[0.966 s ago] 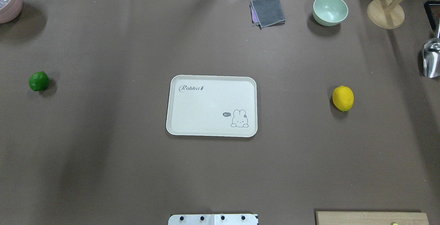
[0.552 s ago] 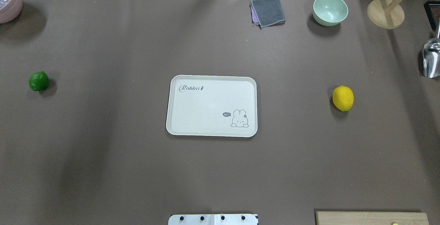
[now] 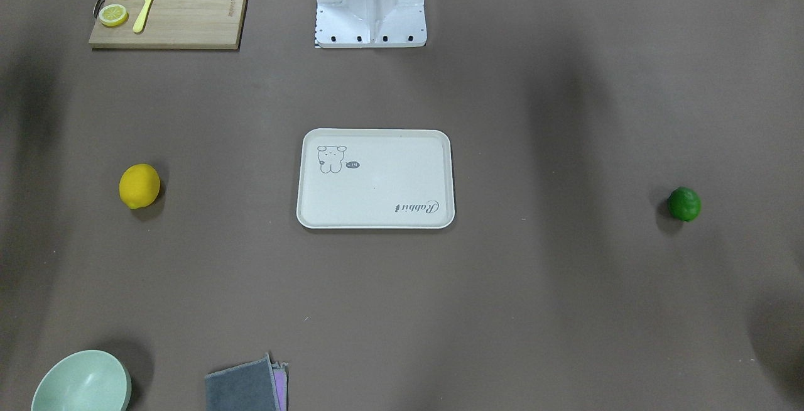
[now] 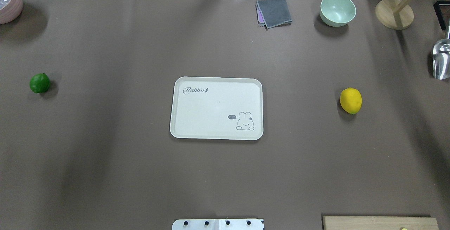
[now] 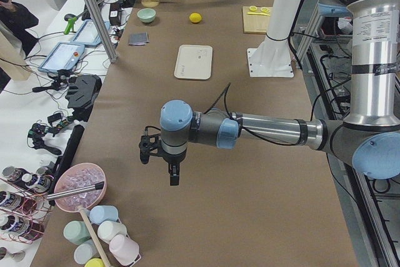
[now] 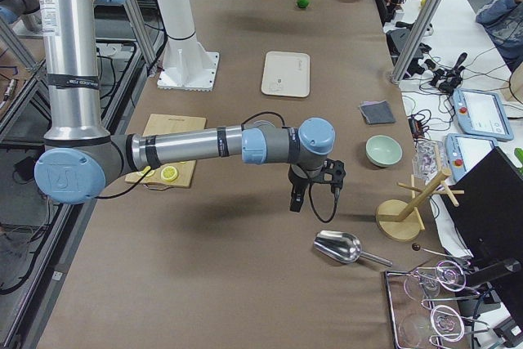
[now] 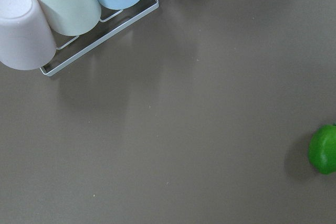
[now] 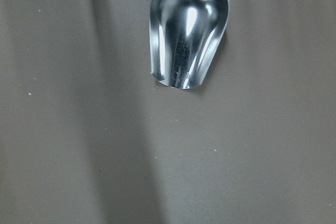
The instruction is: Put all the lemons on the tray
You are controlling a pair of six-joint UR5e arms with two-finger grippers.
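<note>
Entry: yellow lemon (image 4: 351, 100), green lemon (image 4: 39, 83), both lying well apart from tray (image 4: 216, 78). Tools: left gripper (image 5: 173, 176), right gripper (image 6: 297, 200), opening impossible to tell. Risk: round fruit rolling away under off-centre pinch.

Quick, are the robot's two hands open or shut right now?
Left gripper: cannot tell, open or shut.
Right gripper: cannot tell either.

green lemon (image 7: 323, 149) — edge-cropped, cutting board (image 4: 379, 223) likewise
</note>
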